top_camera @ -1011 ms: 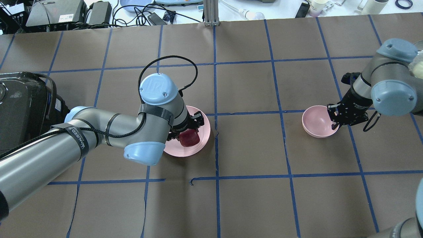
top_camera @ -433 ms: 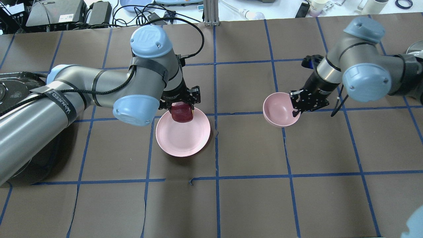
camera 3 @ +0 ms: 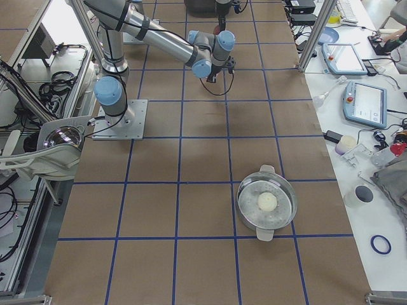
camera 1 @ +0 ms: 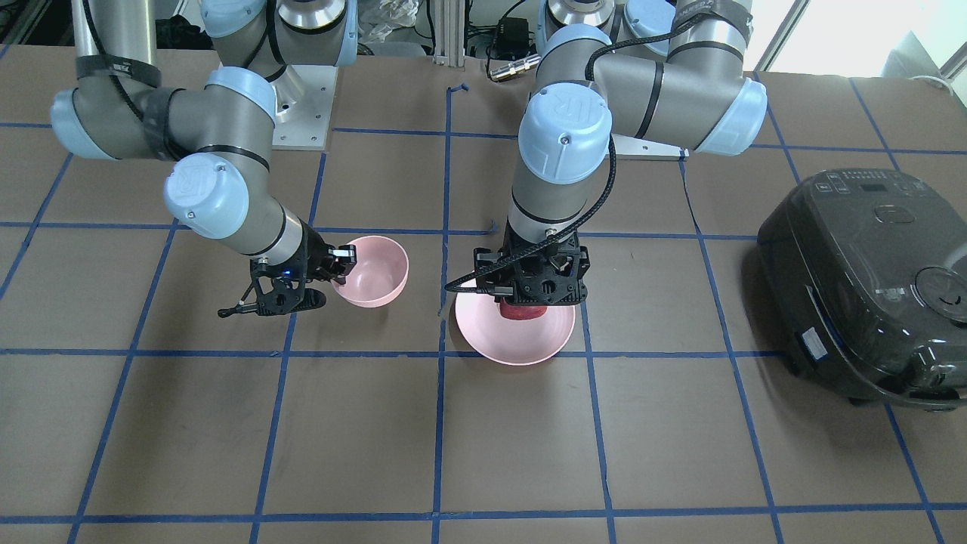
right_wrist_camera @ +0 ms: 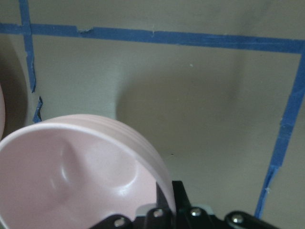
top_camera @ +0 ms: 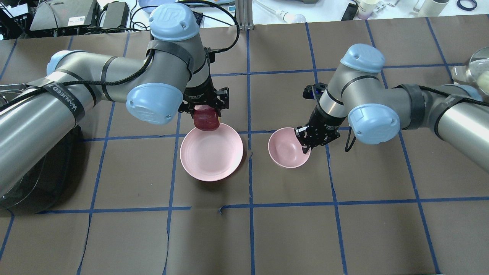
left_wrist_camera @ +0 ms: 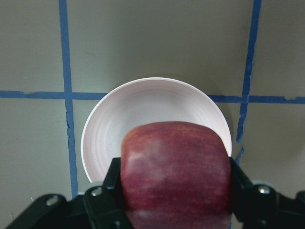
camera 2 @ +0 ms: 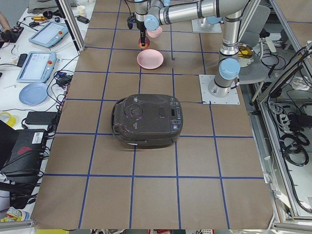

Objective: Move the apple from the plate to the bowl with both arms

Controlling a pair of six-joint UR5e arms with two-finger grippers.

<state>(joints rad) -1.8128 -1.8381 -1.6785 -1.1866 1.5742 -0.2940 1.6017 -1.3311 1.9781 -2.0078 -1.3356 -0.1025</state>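
1. Overhead exterior shows the left gripper [top_camera: 205,111] clamped on the apple [top_camera: 206,119], lifted clear of the plate [top_camera: 214,162] and hanging over its far rim.
2. Just beside the plate, toward the robot's right, the right gripper [top_camera: 306,145] pinches one wall of the bowl [top_camera: 283,152].
3. The bowl is small, though clearly wider than the apple, so an off-centre or high release could bounce it out.
4. Held by one wall only, the bowl may twist in the pinch when the apple lands.
5. With both grippers this near the plate, a tight approach could knock them together.
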